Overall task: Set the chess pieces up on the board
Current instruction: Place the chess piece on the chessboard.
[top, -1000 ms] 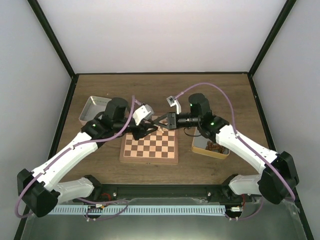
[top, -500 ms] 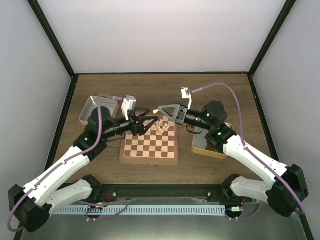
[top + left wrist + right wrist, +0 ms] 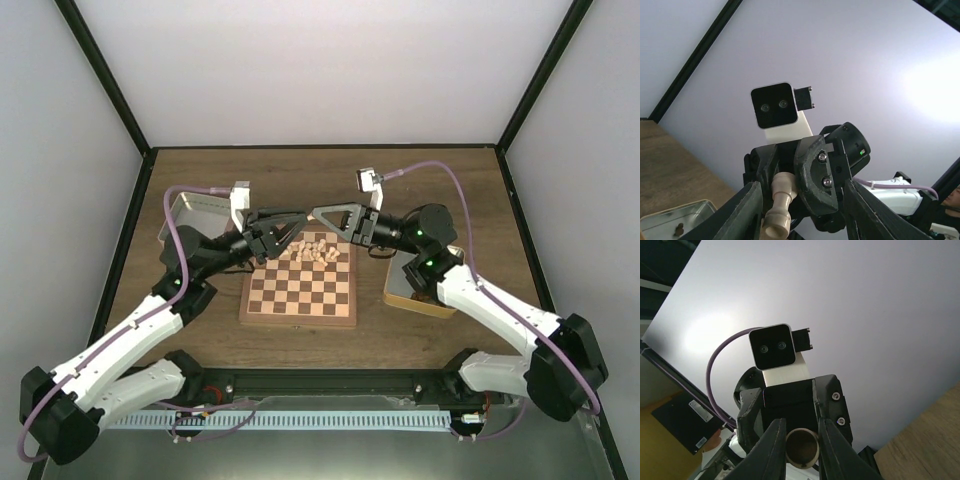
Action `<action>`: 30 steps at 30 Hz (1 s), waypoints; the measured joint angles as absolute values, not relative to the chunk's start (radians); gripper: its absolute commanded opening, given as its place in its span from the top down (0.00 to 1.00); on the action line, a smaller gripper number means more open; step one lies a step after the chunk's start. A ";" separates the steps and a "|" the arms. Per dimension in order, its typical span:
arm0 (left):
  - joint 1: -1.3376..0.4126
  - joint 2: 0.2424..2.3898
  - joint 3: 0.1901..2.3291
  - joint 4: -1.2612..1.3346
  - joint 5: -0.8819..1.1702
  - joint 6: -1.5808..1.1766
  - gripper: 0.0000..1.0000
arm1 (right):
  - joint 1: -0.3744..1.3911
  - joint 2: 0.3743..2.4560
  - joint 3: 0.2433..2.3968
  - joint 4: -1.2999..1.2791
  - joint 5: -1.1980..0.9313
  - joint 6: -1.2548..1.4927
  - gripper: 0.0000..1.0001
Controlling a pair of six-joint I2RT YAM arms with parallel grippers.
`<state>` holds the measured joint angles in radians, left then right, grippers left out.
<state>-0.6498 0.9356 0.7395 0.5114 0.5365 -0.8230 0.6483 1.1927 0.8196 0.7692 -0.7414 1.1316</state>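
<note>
The right fingers (image 3: 771,450) pinch a piece (image 3: 776,205), its long axis pointing toward the left arm. The left fingers (image 3: 747,215) are spread wide either side of it, above the far edge of the board (image 3: 297,318).

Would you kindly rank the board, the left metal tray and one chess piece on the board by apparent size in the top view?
Largest: board.
Then: left tray, though partly hidden.
Smallest: chess piece, by far.

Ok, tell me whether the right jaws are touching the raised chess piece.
Touching. In the right wrist view the chess piece sits pinched between both jaws, no gap either side.
</note>
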 measured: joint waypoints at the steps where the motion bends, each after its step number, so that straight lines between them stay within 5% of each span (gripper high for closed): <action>1: -0.649 0.938 0.739 0.521 0.541 -0.832 0.54 | 0.648 1.196 0.820 0.781 -0.745 1.139 0.86; 9: -0.648 0.948 0.733 0.550 0.544 -0.865 0.54 | 0.648 1.215 0.820 0.861 -0.756 1.172 0.86; 15: -0.646 0.948 0.722 0.555 0.548 -0.875 0.75 | 0.648 1.217 0.820 0.898 -0.756 1.190 0.86; 30: -0.639 0.948 0.720 0.561 0.561 -0.869 0.95 | 0.649 1.235 0.820 0.912 -0.754 1.189 0.82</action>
